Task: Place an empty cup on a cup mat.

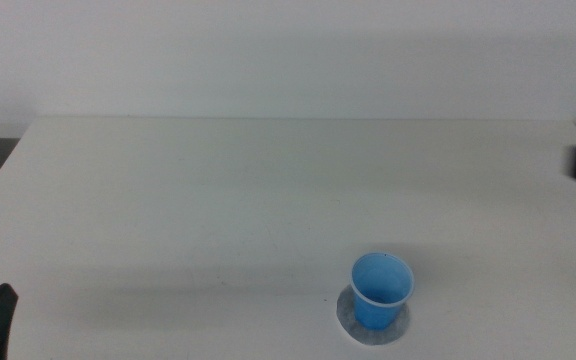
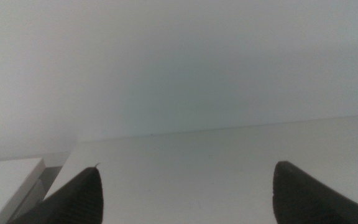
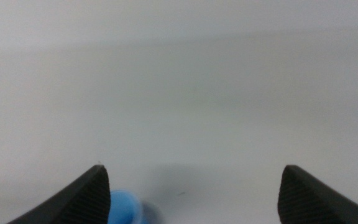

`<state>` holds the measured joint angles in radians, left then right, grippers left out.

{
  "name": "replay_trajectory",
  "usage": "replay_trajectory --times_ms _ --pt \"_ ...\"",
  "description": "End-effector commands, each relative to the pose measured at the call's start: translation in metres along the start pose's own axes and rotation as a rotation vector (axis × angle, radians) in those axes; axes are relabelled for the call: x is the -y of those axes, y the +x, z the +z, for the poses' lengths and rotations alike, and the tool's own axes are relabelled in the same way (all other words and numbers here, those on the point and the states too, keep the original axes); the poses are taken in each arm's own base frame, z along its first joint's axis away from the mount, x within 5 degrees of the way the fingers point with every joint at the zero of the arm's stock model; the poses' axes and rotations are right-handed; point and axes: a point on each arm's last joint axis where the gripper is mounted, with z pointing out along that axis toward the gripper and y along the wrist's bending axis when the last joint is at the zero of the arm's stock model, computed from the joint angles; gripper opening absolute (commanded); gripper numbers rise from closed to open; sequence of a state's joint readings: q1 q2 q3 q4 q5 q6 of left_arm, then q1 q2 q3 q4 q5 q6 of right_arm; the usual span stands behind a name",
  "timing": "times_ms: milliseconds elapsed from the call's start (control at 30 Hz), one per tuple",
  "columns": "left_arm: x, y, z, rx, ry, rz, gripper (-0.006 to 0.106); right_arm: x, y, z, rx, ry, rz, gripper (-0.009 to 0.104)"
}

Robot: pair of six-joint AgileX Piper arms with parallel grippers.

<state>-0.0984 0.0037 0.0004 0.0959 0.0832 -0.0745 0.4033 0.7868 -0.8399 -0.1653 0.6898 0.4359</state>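
Blue cup (image 1: 381, 290) standing upright on the grey cup mat (image 1: 346, 315) near the counter's (image 1: 218, 200) front edge. Left tool (image 2: 185, 193) and right tool (image 3: 194, 196) both spread wide, holding nothing. Placement appears complete (cup sits slightly off-centre); any retreat should clear the rim.

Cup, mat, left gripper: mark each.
cup (image 1: 378, 292): middle view, blue side wall.
mat (image 1: 345, 316): middle view, grey edge left of the cup's base.
left gripper (image 2: 185, 196): left wrist view, midway between open fingers.
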Motion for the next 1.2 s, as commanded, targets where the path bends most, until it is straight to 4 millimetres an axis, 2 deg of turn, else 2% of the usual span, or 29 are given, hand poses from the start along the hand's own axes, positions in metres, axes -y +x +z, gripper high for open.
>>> replay_trajectory --times_ms 0,67,233,300,467,700,833,1167 --pt "0.000 -0.001 0.000 0.016 0.002 -0.010 0.094 0.016 0.017 -0.014 0.073 0.043 0.005 0.081" --pt "0.000 -0.001 0.000 0.016 0.002 -0.010 0.094 0.028 0.035 -0.020 0.112 0.077 -0.020 0.082" --pt "0.000 -0.001 0.000 0.016 0.002 -0.010 0.094 0.046 0.068 -0.030 0.265 0.167 -0.117 0.093" --pt "0.000 -0.001 0.000 0.016 0.002 -0.010 0.094 0.053 0.083 -0.030 0.295 0.231 -0.128 0.093" --pt "0.000 -0.001 0.000 0.016 0.002 -0.010 0.094 0.060 0.120 -0.024 0.368 0.255 -0.148 0.093" --pt "0.000 -0.001 0.000 0.016 0.002 -0.010 0.094 0.070 0.173 -0.009 0.379 0.271 -0.176 0.093" --pt "0.000 -0.001 0.000 0.016 0.002 -0.010 0.094 0.076 0.191 0.005 0.312 0.283 -0.188 0.093" --pt "0.000 -0.001 0.000 0.016 0.002 -0.010 0.094 0.077 0.190 0.005 0.317 0.304 -0.228 0.093"
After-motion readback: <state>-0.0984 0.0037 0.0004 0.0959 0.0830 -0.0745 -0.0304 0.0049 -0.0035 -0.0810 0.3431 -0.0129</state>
